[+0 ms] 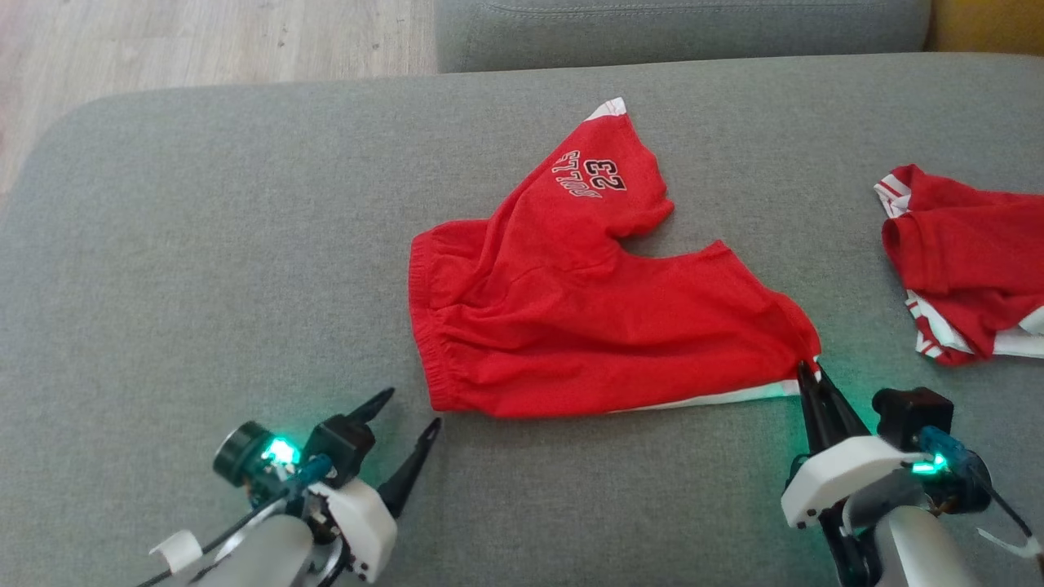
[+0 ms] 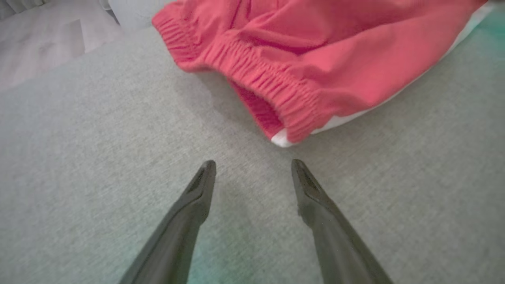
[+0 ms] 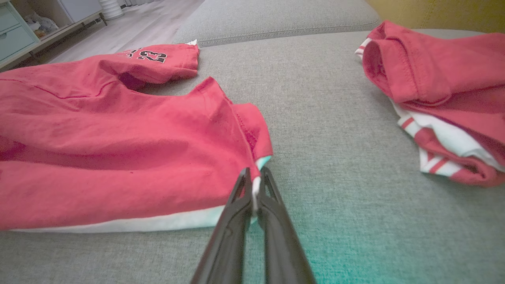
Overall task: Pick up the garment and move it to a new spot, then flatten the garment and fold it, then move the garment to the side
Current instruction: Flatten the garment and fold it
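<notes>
Looks like a home, prob. a living room. The work surface is a grey fabric sofa [image 1: 204, 244], w/ a second cushion [image 1: 677, 33] behind it. Next to it is a light wood floor [image 1: 204, 41]. In the right wrist view a pale cabinet [image 3: 17, 37] w/ drawers and an open shelf stands on that floor. Red shorts [image 1: 571, 318] and other folded clothes [image 1: 962, 261] lie on the sofa.

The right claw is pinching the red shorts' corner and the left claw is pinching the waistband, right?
Not quite: the right gripper does pinch the corner of the red shorts, but the left gripper hangs open, short of the waistband, as the left wrist view shows.
</notes>
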Controlling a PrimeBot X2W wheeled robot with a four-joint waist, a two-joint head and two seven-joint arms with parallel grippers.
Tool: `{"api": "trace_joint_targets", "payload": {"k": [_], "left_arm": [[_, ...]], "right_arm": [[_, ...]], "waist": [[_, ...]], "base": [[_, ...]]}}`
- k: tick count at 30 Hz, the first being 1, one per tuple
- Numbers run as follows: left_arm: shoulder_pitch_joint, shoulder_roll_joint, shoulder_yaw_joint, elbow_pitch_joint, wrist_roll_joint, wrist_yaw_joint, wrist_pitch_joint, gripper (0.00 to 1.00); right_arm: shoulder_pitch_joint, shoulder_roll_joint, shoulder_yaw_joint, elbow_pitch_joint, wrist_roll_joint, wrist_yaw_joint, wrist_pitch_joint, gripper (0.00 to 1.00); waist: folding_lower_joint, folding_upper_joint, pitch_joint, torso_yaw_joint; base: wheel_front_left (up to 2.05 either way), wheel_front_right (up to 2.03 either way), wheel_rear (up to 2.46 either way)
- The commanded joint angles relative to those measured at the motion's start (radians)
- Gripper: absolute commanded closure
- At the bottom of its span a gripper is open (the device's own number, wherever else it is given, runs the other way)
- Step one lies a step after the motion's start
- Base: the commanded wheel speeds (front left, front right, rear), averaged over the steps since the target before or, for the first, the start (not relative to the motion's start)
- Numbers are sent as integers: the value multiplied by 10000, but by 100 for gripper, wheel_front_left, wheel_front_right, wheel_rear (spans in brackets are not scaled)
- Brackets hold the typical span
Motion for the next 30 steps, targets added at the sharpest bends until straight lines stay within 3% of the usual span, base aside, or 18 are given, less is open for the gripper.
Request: {"api": "trace_joint_targets", "payload": {"k": [1, 18, 19, 20, 30], "left_arm": [[-345, 236, 229, -350, -111, -53, -150, 0], [-1050, 28, -654, -378, -581, -141, -436, 0], [-1071, 37, -717, -356, -603, -142, -432, 64], [-1094, 46, -778, -341, -633, -143, -431, 100], [-1176, 323, -1063, -459, -919, -146, -577, 100]], "right_arm": [[-192, -52, 264, -250, 56, -9, -50, 100], [-314, -52, 337, -370, 9, -9, -19, 100], [-316, -52, 338, -369, 9, -9, -23, 100], [-320, -52, 338, -367, 8, -9, -27, 100], [-293, -52, 228, -324, -17, -9, -71, 100]], "waist": [[0, 0, 14, 0], [0, 0, 352, -395], [0, 0, 359, -410], [0, 0, 366, -420], [0, 0, 114, -451]], "base": [[0, 0, 0], [0, 0, 0], [0, 0, 0], [0, 0, 0], [0, 0, 0]]}}
